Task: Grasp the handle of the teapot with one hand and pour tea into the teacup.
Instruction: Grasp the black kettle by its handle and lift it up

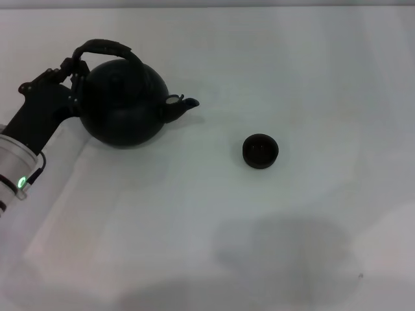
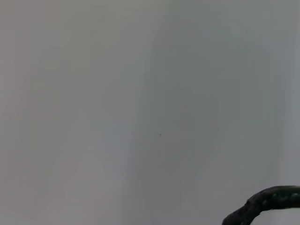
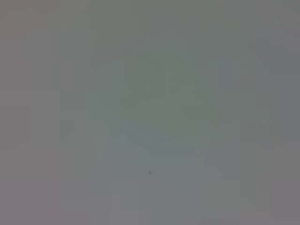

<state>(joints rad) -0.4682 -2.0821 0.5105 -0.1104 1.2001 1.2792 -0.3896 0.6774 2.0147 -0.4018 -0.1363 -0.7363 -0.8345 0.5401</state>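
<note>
My left arm comes in low at the left edge of the head view, silver cuff with a green light, black wrist beyond it. Left tool (image 1: 72,72) sits at the near end of the handle (image 1: 104,47), closing on it where the arch meets the pot's shoulder. Left wrist view shows only a short curve of that rough black handle (image 2: 269,201) against pale table.

Teapot (image 1: 123,103): round, matte black, at the far left of the white table (image 1: 292,65), spout pointing toward the right. Looks tilted, handle leaning away from the spout side; cannot tell if the base touches the table. Lid not distinguishable.

Teacup (image 1: 260,150): small, dark, upright, standing alone to the right of the spout and a little nearer me, well apart from it. Open table between spout and cup. Inside of cup dark; contents cannot be told.

Right tool not visible; right wrist view shows only blank grey surface.
</note>
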